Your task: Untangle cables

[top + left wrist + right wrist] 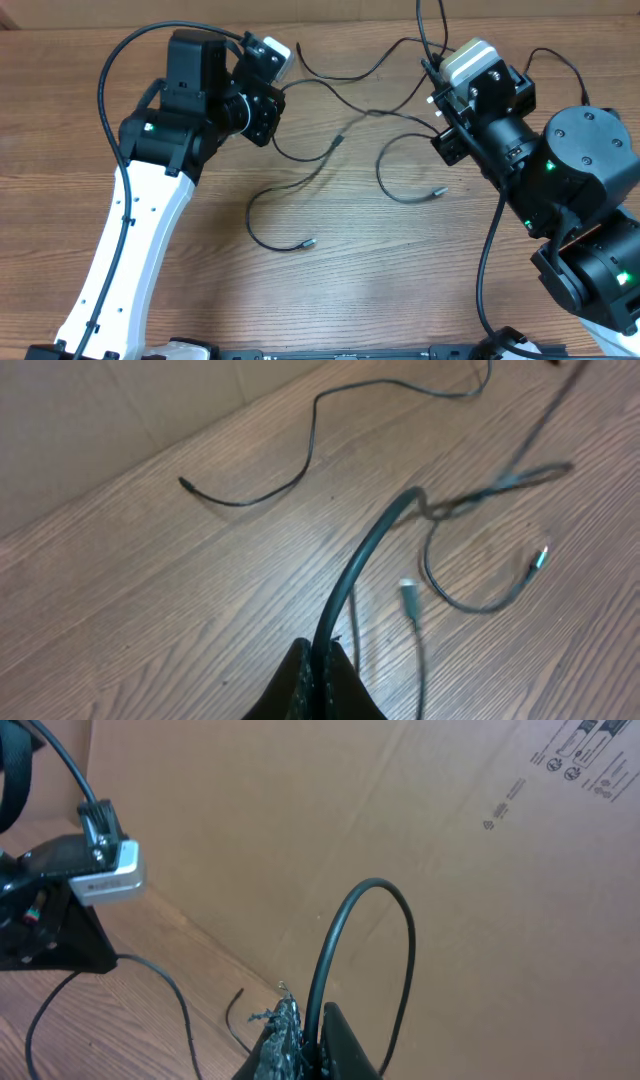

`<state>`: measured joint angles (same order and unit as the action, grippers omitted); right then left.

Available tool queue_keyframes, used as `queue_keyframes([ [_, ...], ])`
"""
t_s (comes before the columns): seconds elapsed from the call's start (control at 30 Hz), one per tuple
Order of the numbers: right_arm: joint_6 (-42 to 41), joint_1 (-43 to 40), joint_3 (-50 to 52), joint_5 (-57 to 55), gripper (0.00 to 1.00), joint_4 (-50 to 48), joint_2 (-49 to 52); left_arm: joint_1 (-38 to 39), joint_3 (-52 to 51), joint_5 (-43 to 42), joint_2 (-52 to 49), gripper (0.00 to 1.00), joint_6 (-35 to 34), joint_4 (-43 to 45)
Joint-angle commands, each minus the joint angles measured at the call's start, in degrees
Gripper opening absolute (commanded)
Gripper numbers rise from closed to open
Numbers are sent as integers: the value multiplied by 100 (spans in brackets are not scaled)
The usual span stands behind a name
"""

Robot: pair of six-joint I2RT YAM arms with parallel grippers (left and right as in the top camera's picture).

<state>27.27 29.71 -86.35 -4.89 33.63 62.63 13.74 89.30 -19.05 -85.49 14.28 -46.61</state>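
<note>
thin looping cables point(337, 142), wood-grain table point(350, 290)

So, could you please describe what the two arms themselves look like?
Both are black cylindrical joints with green lights. The left arm has a long white link; the right arm looks almost all black. A silver-white camera sits on each wrist, a thick black cable runs along each, and the left pincer and right pincer are black with textured pads.

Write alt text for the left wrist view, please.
The left gripper, jaws shut, pinches a black cable that arcs up toward a small tangle on the wooden table. Another thin black cable lies loose beyond it, and two silvery plug tips show at right.
</note>
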Motion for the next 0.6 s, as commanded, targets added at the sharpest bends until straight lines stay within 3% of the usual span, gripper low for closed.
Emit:
queue_keyframes([
  [0.0, 4, 11, -138, -17, 4, -11, -9, -63, 223, -341, 140, 4, -361, 105],
  [0.23, 2, 11, -138, -15, 4, -17, 22, -17, 219, -2004, 138, 4, -363, -262],
  [0.57, 2, 11, -138, -15, 4, -70, 116, 470, 175, -2116, -26, 4, -378, -608],
])
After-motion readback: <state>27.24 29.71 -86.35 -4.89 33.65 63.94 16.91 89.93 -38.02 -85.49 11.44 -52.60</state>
